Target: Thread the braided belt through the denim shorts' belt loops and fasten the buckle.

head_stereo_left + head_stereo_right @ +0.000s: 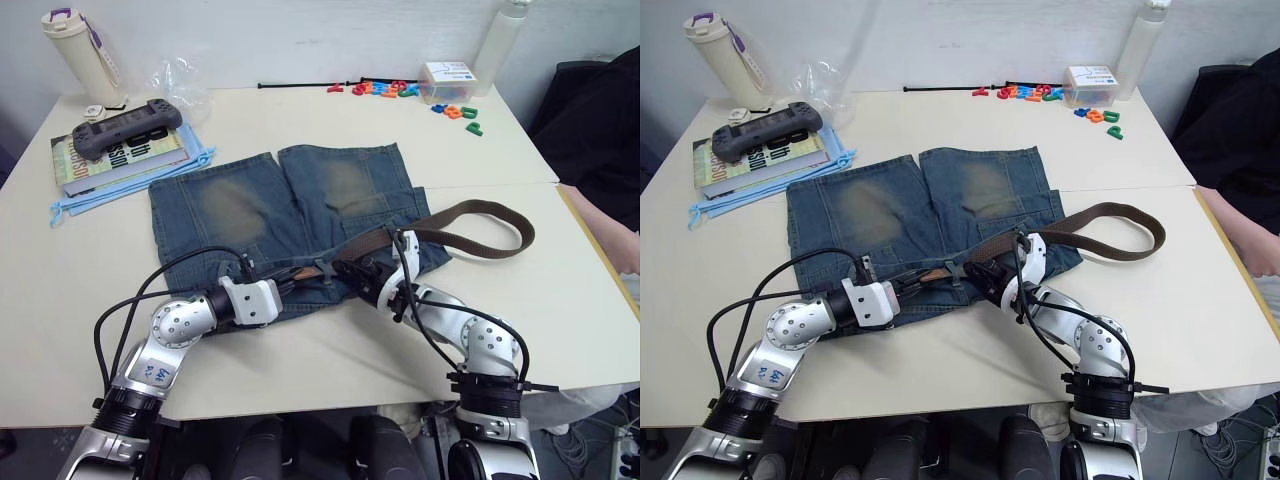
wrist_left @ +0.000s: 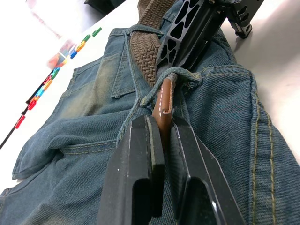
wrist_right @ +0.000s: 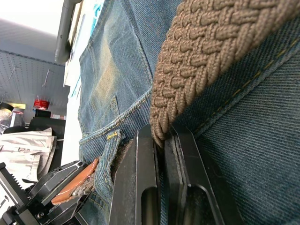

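The denim shorts (image 1: 270, 205) lie flat on the table, waistband toward me. The braided belt (image 1: 482, 209) curves in from the right and runs along the waistband. Its tan leather tip (image 2: 163, 108) sticks out of a belt loop (image 2: 182, 77) at the waistband's middle. My left gripper (image 2: 161, 125) is shut on that tip, just left of the loop. Directly on the loop's other side, my right gripper (image 3: 161, 133) is shut on the braided strap (image 3: 206, 51). The two grippers nearly touch. The buckle is hidden.
At the back left lie a book with a game controller (image 1: 125, 128) on it, a light blue cloth (image 1: 100, 195) and a bottle (image 1: 80, 50). Coloured plastic letters (image 1: 385, 88), a small box (image 1: 450, 80) and a thin black cord (image 1: 295, 86) line the far edge. A person's arm (image 1: 610, 235) rests at the right.
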Available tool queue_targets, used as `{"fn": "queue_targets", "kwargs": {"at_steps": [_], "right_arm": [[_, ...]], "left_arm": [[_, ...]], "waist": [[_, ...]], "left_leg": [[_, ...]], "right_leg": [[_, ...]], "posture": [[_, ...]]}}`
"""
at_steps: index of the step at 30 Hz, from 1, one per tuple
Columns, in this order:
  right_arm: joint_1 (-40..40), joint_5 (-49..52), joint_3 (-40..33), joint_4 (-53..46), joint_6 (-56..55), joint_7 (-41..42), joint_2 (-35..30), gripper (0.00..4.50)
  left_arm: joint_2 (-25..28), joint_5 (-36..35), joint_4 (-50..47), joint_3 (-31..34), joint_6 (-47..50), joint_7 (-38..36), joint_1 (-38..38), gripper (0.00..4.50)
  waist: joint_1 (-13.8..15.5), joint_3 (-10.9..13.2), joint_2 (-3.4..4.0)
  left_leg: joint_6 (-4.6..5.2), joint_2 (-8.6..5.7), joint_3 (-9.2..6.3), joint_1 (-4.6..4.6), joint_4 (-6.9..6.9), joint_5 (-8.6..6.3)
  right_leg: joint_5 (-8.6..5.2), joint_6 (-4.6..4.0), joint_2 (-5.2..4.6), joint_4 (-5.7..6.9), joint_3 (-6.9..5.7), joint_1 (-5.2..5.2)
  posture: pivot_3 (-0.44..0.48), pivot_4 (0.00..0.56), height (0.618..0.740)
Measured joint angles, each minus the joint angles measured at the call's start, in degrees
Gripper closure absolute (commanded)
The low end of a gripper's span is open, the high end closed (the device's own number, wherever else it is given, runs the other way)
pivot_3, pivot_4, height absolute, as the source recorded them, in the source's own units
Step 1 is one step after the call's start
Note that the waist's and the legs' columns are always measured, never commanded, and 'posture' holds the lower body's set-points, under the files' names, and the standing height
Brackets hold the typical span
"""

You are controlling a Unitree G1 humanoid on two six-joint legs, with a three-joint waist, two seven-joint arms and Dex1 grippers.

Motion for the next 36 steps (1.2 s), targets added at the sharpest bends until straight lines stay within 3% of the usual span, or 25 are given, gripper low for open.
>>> {"fn": "queue_targets", "kwargs": {"at_steps": [5,9,15,20,23,28,32,36], "right_arm": [[0.2,-0.2,0.0,-0.4,0.0,0.0,-0.1,4.50],[0.3,-0.9,0.2,-1.9,-0.1,-0.6,-0.1,3.09],[0.3,3.0,-1.7,-6.7,-0.6,-3.5,-1.1,0.13],[2.9,0.4,-1.9,-14.9,-0.8,-1.0,-12.1,0.13],[5.5,-5.9,1.7,-21.4,-2.1,5.0,-21.1,0.13],[8.9,-21.4,11.7,-29.6,-9.4,16.0,-32.6,0.13],[9.3,-41.8,26.4,-31.6,-19.1,24.9,-45.8,0.13],[8.8,-52.4,32.5,-29.5,-24.7,27.5,-47.4,0.13]], "left_arm": [[0.2,0.3,0.0,-0.2,-0.1,-0.2,0.0,4.22],[0.3,0.7,-0.1,-0.7,-0.2,-0.3,0.0,4.30],[0.3,0.9,-0.4,-1.3,-0.2,-0.3,0.0,4.30],[0.5,0.9,-0.8,-1.6,-0.2,-0.3,0.1,4.30],[0.6,0.9,-0.8,-1.6,-0.1,-0.3,-0.1,4.30],[0.6,0.9,-0.7,-1.7,-0.1,-0.4,-0.2,4.30],[0.5,0.9,-0.4,-2.0,0.0,-0.5,-1.0,4.30],[0.5,0.9,-0.2,-2.0,0.1,-0.5,-1.2,4.30]], "waist": [[0.1,0.0,0.00],[0.2,0.0,0.00],[0.6,0.0,0.00],[0.7,0.0,0.00],[0.6,0.0,0.01],[0.8,0.0,0.01],[0.8,0.0,-0.01],[0.8,0.0,-0.02]], "left_leg": [[0.00,0.00,0.00,0.00,0.00,0.00],[-0.01,0.00,0.00,-0.01,0.00,0.00],[0.00,-0.02,-0.01,-0.05,0.01,0.00],[0.00,-0.04,-0.01,-0.09,0.00,-0.01],[0.12,-0.03,0.00,-0.06,0.00,-0.08],[0.12,-0.02,-0.03,-0.05,0.06,-0.08],[0.05,-0.03,-0.03,-0.07,0.21,-0.08],[-0.10,-0.03,-0.02,-0.05,0.23,0.02]], "right_leg": [[0.00,0.00,0.00,-0.01,0.00,0.00],[0.00,0.00,0.00,-0.01,0.00,0.00],[0.00,0.00,-0.03,-0.05,-0.01,-0.01],[0.00,0.01,-0.07,-0.15,-0.05,0.00],[0.00,0.02,-0.06,-0.13,-0.07,0.00],[0.00,0.02,-0.05,-0.12,-0.12,0.03],[0.02,0.06,-0.08,-0.16,-0.14,0.09],[0.02,0.07,-0.07,-0.13,-0.13,0.10]], "posture": [[0.000,0.150,0.713],[0.000,0.150,0.713],[0.000,0.150,0.713],[0.000,0.150,0.713],[0.000,0.150,0.713],[0.000,0.150,0.713],[0.000,0.150,0.713],[0.000,0.150,0.713]]}}
